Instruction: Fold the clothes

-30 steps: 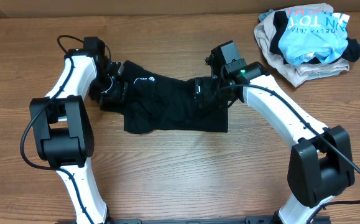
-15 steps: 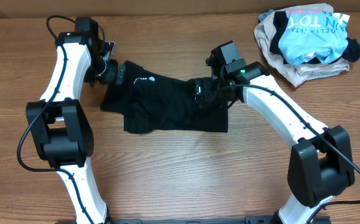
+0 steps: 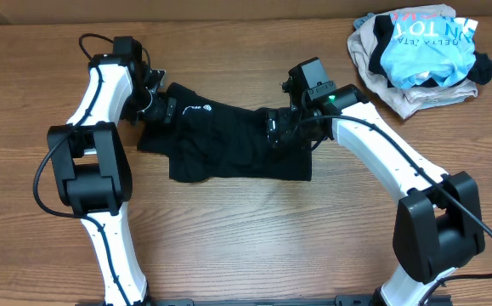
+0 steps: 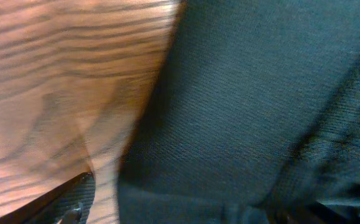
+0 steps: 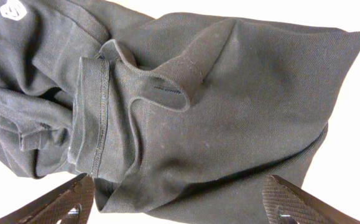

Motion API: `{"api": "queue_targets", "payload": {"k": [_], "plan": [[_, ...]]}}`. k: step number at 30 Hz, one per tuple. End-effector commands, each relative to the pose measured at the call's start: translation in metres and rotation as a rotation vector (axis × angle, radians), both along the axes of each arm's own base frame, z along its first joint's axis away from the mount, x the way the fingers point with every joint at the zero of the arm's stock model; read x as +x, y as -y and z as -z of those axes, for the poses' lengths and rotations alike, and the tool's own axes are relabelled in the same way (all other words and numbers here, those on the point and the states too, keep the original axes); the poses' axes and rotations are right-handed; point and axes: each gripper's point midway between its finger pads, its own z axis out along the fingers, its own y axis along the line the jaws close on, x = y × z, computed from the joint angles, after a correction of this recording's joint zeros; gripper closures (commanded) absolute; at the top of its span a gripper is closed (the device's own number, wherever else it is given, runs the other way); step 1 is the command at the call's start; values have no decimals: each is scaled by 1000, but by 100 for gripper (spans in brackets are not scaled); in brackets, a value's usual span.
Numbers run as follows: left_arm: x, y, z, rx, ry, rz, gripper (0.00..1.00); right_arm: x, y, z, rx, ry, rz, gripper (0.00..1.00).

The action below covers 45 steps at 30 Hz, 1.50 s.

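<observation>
A black garment lies crumpled in the middle of the wooden table, with a small white logo near its upper left. My left gripper sits at the garment's upper left corner. In the left wrist view the black fabric fills only the right side of the frame, with bare wood on the left; only the left fingertip shows, set wide, and the other is hidden by cloth. My right gripper is at the garment's upper right part. In the right wrist view its jaws are open wide over folded black fabric with a hem and a seam.
A pile of other clothes, beige with a light blue printed shirt on top, lies at the far right corner of the table. Bare wood stretches in front of the garment and to its left.
My left gripper rose from the garment's left edge to the far side, then came back down to its upper left corner. The right arm and the garment have barely moved.
</observation>
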Motion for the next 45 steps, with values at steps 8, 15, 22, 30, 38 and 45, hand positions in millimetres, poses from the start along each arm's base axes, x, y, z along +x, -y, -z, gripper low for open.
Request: {"api": "queue_targets", "payload": {"k": [8, 15, 22, 30, 38, 45], "plan": [[-22, 14, 15, -94, -96, 8, 58, 6, -3, -5, 7, 21, 0, 10], [-26, 10, 13, -72, -115, -20, 96, 10, -11, -9, 60, 20, 32, 21], [-14, -2, -55, -27, -104, -25, 96, 12, -8, 6, 94, -31, 176, 91], [-16, 7, -141, -15, -43, 22, 96, 8, -6, 49, 85, -169, 323, 96], [-18, 11, -179, 37, 42, 48, 96, 0, -9, 68, 87, -244, 355, 96], [-23, 57, -195, -68, 73, 113, 96, 4, -4, 67, 98, -246, 370, 96]]}}
